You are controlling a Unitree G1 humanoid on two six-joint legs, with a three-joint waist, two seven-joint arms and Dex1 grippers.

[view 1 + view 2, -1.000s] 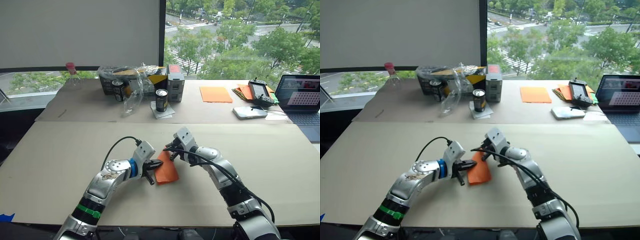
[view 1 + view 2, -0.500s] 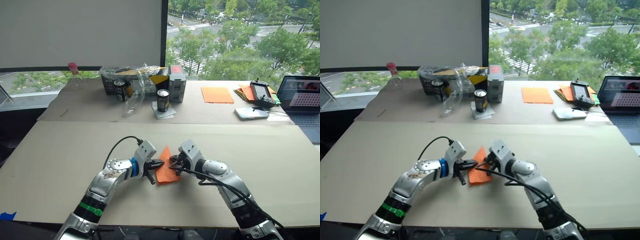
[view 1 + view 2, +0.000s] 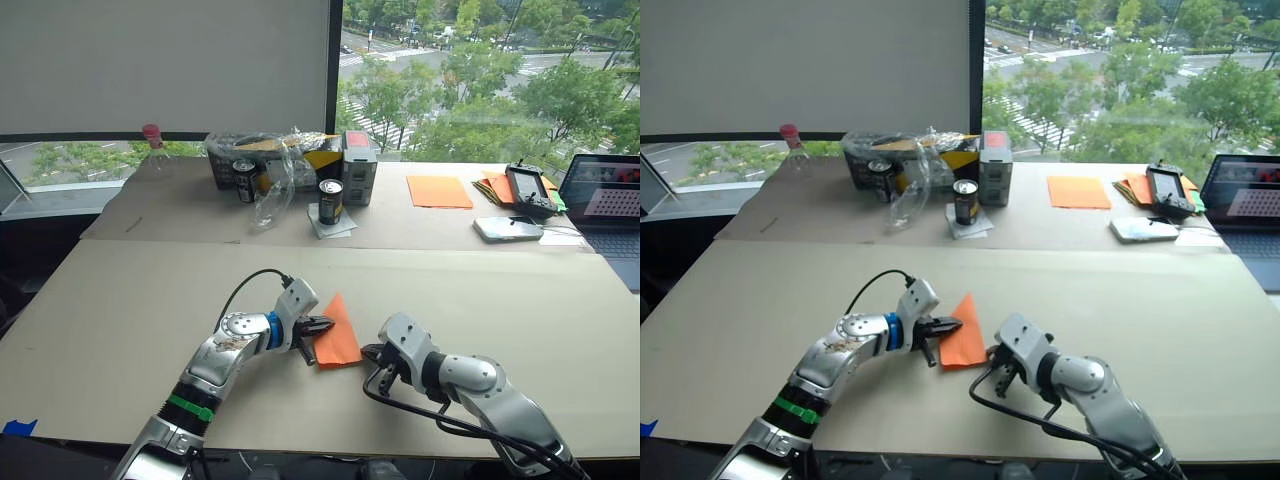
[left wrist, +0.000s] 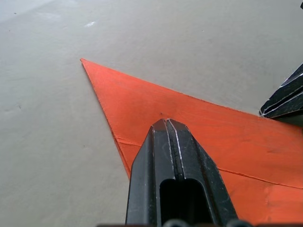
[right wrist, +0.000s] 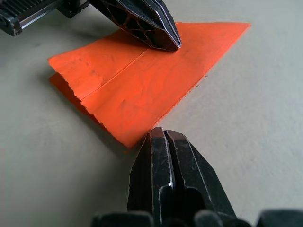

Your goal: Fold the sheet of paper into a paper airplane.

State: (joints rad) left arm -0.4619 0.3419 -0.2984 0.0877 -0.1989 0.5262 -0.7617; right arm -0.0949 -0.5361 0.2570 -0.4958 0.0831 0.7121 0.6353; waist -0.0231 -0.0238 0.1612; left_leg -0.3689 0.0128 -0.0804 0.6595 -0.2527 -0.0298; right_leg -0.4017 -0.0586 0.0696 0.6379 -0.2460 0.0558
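Withdrawn from the bright orange folded paper wedge (image 3: pixel 337 334), the right gripper (image 3: pixel 372 358) is held just beside it, fingers together. The left gripper (image 3: pixel 318 327), fingers together, presses the wedge onto the beige counter (image 3: pixel 120 300). Wing folds are judged outstanding.

On the near table (image 3: pixel 120 300) lies one folded orange paper airplane (image 3: pixel 338 335), and two grippers sit by it: the left gripper (image 3: pixel 318 328) and the right gripper (image 3: pixel 372 355). The far table (image 3: pixel 420 225) carries two dark cans, one beside the box (image 3: pixel 244 180) and one on a napkin (image 3: pixel 330 200). There is one bottle with a red cap (image 3: pixel 152 148), one grey box (image 3: pixel 359 167), one smooth orange sheet (image 3: pixel 439 191), one stack of coloured sheets (image 3: pixel 494 186), one handheld controller (image 3: pixel 527 187), one phone (image 3: pixel 509 229) and one laptop (image 3: pixel 606 200).
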